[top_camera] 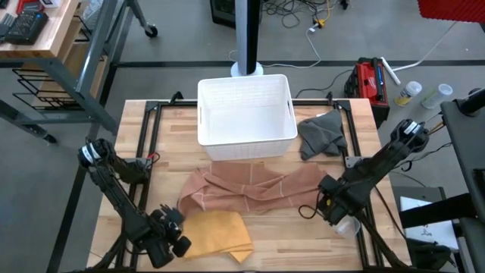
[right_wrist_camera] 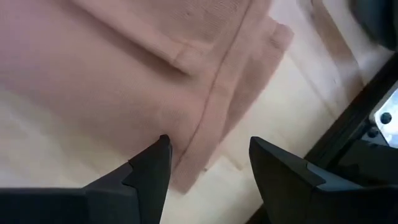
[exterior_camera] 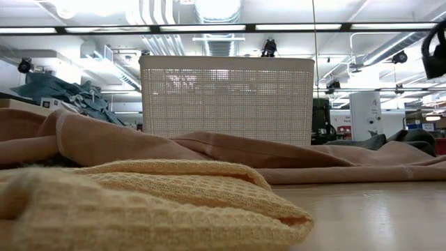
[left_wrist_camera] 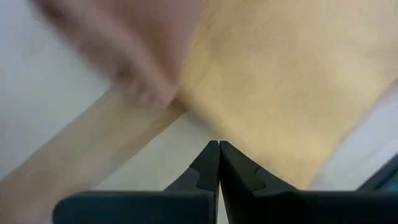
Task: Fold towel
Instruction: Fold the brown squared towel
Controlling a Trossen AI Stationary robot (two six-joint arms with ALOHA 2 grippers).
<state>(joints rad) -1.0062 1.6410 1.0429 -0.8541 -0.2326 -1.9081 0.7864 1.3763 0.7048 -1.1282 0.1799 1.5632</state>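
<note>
Wooden table (top_camera: 356, 129) bears white basket (top_camera: 245, 117), pink towel (top_camera: 250, 189), yellow towel (top_camera: 216, 231), grey cloth (top_camera: 322, 135).

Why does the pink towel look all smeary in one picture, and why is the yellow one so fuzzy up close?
In the left wrist view the pink towel is smeared by blur, while the shut left gripper stays sharp. In the low view the yellow towel lies right by the lens, out of focus; ceiling lights glare above the white basket.

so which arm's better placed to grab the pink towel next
Right, probably. The right gripper is open over the pink towel's end; the left gripper is shut beside the yellow towel.
</note>
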